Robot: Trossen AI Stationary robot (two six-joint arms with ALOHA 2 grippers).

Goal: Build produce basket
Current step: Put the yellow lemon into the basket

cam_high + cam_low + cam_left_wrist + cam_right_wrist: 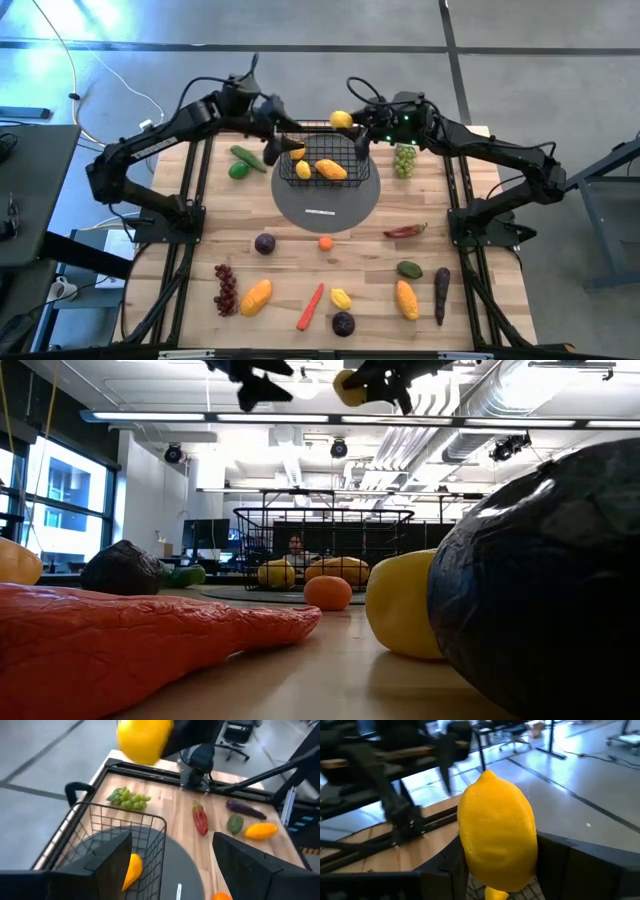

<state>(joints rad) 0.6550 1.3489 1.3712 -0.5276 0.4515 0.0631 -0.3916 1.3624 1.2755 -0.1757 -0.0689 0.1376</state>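
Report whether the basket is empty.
Not empty. The basket already holds a lemon and a mango.

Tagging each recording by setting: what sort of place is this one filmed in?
Most likely a robotics lab or open workshop: a wooden table on a concrete floor, exposed ceiling ducts with strip lights, and office chairs beyond.

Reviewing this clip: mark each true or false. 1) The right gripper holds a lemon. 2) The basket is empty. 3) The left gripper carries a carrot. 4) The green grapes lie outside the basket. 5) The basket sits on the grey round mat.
1) True: the right gripper is shut on a lemon above the basket.
2) False: a mango and another lemon lie inside.
3) False: the left gripper is open and empty; the carrot lies on the table.
4) True: green grapes lie beside it.
5) True: grey mat.
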